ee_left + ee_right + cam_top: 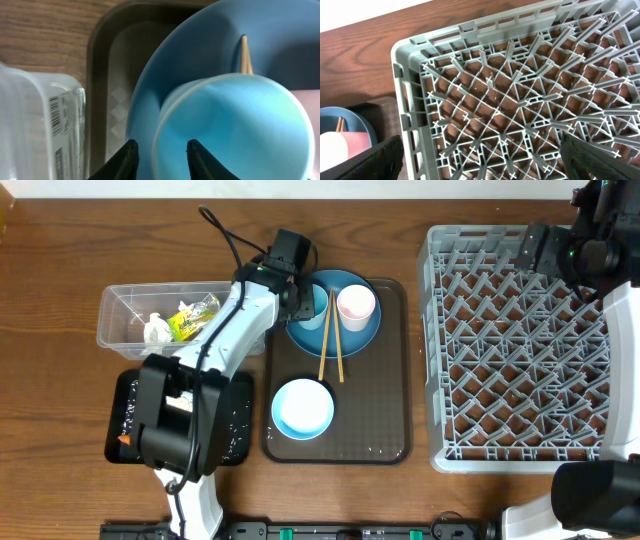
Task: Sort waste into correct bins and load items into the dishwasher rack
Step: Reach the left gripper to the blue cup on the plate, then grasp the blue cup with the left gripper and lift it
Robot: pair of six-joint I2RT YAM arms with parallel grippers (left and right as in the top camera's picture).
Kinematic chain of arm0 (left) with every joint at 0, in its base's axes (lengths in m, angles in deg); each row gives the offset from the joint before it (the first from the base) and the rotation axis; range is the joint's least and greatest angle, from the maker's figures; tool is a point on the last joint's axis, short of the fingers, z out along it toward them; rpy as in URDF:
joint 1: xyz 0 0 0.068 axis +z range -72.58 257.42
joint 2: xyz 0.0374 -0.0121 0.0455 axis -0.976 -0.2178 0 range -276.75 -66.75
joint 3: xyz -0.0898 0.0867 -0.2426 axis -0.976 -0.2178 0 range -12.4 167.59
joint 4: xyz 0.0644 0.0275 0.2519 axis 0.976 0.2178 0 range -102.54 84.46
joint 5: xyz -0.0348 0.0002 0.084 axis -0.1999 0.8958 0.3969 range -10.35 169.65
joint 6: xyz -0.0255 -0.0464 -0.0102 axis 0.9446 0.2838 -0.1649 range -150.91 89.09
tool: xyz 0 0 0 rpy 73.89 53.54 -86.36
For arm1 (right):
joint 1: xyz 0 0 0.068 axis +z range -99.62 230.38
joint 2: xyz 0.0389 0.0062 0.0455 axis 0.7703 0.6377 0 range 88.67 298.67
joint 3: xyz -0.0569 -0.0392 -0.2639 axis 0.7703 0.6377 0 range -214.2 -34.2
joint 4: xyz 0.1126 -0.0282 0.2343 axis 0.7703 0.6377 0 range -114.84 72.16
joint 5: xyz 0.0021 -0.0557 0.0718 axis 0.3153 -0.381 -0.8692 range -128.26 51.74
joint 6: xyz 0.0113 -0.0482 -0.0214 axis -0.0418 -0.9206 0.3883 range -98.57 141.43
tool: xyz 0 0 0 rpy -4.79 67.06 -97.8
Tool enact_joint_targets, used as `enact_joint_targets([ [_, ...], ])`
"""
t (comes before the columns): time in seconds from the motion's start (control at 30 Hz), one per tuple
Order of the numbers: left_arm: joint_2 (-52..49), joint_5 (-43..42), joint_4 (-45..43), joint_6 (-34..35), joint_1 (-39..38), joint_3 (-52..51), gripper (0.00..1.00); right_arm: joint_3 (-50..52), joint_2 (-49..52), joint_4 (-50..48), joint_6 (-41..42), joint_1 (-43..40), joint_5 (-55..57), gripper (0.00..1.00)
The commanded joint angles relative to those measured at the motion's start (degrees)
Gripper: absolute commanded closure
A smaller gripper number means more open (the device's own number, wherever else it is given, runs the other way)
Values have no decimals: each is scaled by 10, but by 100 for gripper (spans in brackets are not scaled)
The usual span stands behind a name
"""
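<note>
- The black tray [115,405] is seen closest to the robot, on the left of the wooden surface [60,280]. A thin orange carrot [124,440] and loose white rice grains [236,430] are seen in it. Part of it is hidden by the left arm.
- The white and light-blue bowl [302,408] is set upright on the near end of the brown tray [380,400].
- The chopsticks [330,350] are laid side by side. Their far ends are rested on the blue plate [362,332], and their near ends are close to the bowl.
- The blue plate is set at the far end of the brown tray. Two cups are stood on it side by side: the light-blue cup [235,125] on the left and the pink cup [356,304] on the right.
- The left gripper [160,150] is held at the light-blue cup. Its jaws are parted only a little, with the cup's rim between them. A small gap is seen on each side of the rim.
- The clear tub [125,295] is placed just left of the brown tray. The crumpled white tissue [157,330] and the yellow-green wrapper [190,320] are kept inside it.
- The big grey rack [436,330] is set on the right, near the brown tray.
- The right gripper [480,150] is held above the far part of the rack. Its jaws are spread wide.
</note>
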Motion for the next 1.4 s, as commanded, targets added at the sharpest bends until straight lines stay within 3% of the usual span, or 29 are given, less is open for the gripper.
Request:
enact_joint_targets([
  [0.0,-2,5,-3,3,0,-10,76,-10,-1,1,4,-2,-3,1],
  [0.5,10,5,-1,3,7,-7,79,-10,-1,1,4,-2,-3,1],
  [0.7,14,5,-1,3,8,2,92,-10,-1,-5,4,-2,-2,1],
  [0.83,14,5,-1,2,8,3,94,-10,-1,-5,4,-2,-2,1],
  [1.37,113,5,-10,3,41,33,94,-10,-1,-19,19,-2,-3,1],
])
